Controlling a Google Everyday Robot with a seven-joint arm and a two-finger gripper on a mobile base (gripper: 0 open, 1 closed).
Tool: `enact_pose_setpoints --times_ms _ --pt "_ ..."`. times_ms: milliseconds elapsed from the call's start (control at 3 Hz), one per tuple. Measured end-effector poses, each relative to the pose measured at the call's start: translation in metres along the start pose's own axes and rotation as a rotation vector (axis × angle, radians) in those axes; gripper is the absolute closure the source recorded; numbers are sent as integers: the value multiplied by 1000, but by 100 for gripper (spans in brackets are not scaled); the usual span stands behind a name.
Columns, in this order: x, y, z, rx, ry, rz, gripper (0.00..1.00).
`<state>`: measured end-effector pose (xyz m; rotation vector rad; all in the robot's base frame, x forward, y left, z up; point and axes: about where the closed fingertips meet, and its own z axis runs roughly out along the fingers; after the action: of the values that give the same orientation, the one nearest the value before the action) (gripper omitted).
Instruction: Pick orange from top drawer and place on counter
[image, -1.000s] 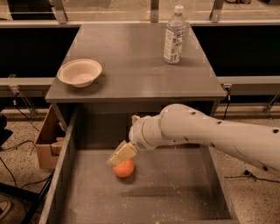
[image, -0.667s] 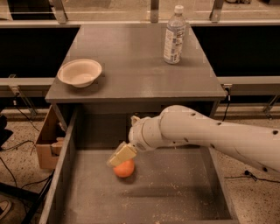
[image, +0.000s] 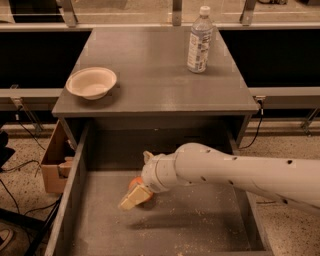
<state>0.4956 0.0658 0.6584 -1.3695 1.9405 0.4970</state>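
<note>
Lowering my gripper (image: 133, 199) onto orange (image: 135, 184) on top drawer (image: 200, 225) floor; was hovering above, now covering it. Can't tell whether gripping yet. Counter (image: 150, 75) placement pending.

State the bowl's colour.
Cream bowl, camera view; end effector is in the top drawer, at the orange.

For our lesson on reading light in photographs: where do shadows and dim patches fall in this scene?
Camera view: the arm casts a soft shadow on the floor of the top drawer, below the gripper, which sits low over the orange. The recess under the counter is dim. The bowl and bottle are evenly lit.
</note>
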Motion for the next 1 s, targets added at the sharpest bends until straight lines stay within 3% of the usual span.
enact_pose_setpoints --times_ms 333,667,1000 --pt "14 12 17 -20 18 -18 18" --pt "31 22 27 -36 46 -36 41" --pt "31 24 26 -41 53 -36 64"
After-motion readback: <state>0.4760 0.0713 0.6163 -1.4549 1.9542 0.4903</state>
